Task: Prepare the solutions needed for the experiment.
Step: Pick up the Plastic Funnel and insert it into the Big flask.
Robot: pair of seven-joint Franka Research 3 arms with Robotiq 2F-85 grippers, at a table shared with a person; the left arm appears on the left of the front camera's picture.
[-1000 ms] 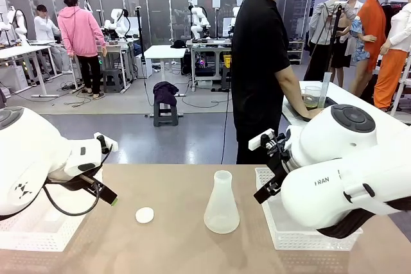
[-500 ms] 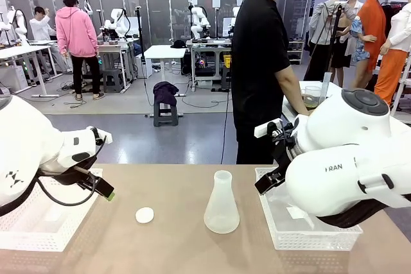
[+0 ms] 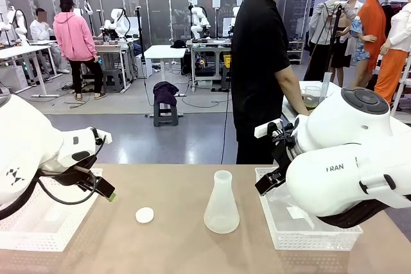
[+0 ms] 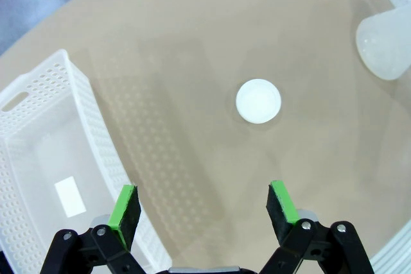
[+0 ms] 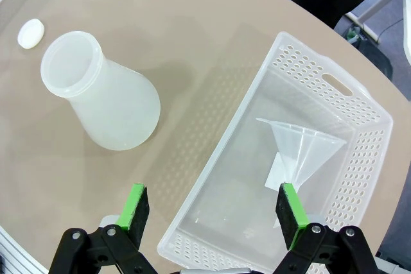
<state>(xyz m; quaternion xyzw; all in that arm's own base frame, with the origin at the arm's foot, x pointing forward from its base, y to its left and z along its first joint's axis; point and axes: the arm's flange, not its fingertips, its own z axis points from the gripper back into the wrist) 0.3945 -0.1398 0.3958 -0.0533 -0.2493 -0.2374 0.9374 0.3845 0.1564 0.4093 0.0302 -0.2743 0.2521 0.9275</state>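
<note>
Jaws open, the right gripper (image 5: 213, 205) hangs above the funnel (image 5: 302, 149); gripping its rim squarely should ease seating it in the Erlenmeyer flask (image 5: 109, 104).

A translucent conical flask (image 3: 221, 205) stands on the tan table (image 3: 180, 181), with a small white cap (image 3: 144, 215) lying near its left. White robot arms hang over the left basket (image 3: 35, 239) and the right basket (image 3: 308, 239). A person in black (image 3: 260, 62) stands beyond.

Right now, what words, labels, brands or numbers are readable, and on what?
"FRAN": on the right arm, white casing; further letters hidden.
On the left arm: a logo mark, no letters.
On the sticker in the left basket: no print readable.
On the label in the right basket, partly under the funnel: no print readable.
</note>
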